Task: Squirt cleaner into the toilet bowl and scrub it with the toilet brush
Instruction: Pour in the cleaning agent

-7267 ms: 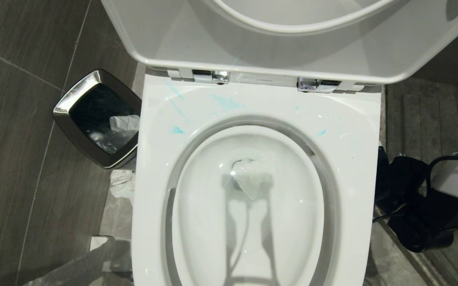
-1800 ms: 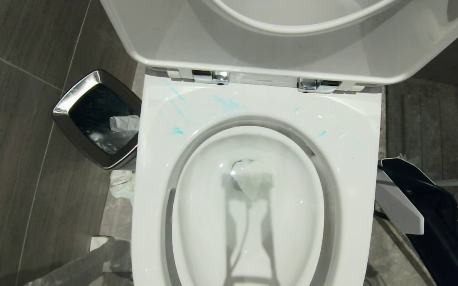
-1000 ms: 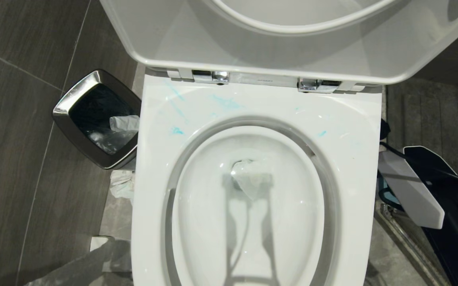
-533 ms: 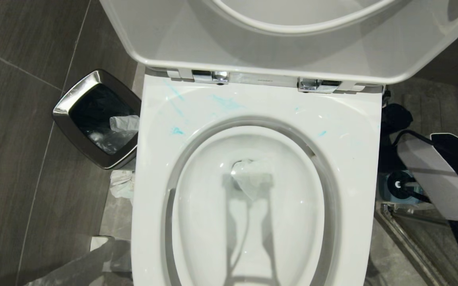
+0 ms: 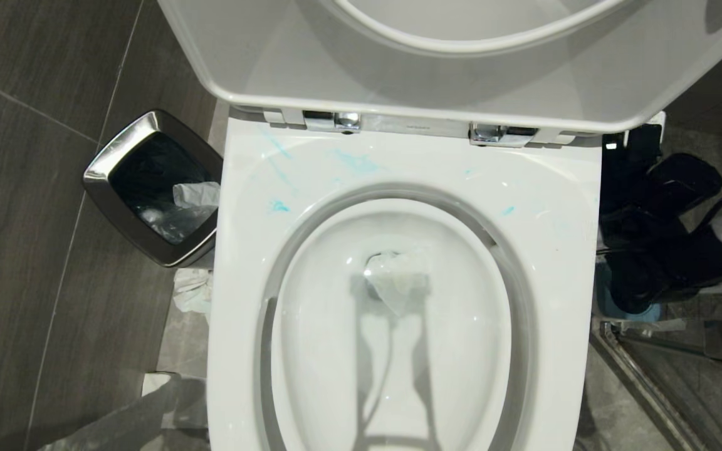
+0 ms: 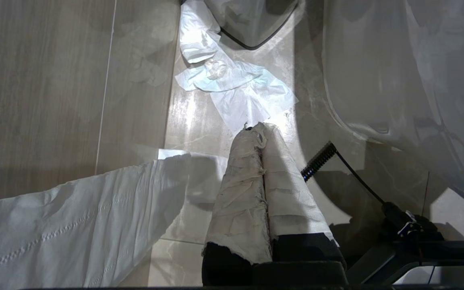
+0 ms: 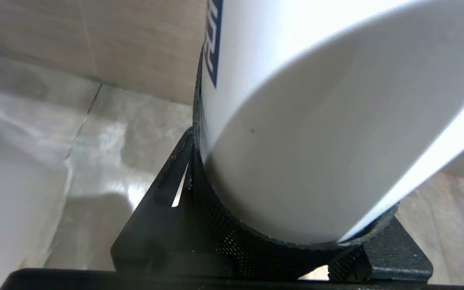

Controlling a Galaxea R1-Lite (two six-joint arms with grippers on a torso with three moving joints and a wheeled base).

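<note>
Standing left of the toilet bowl (image 5: 242, 300), a steel bin (image 5: 151, 188) is seen. Blue cleaner (image 5: 356, 161) is smeared on the back rim. The left gripper (image 6: 261, 133) is pressed closed, empty. The right gripper (image 7: 280, 225) is clamped around a white bottle (image 7: 304, 121), right of the bowl.
</note>
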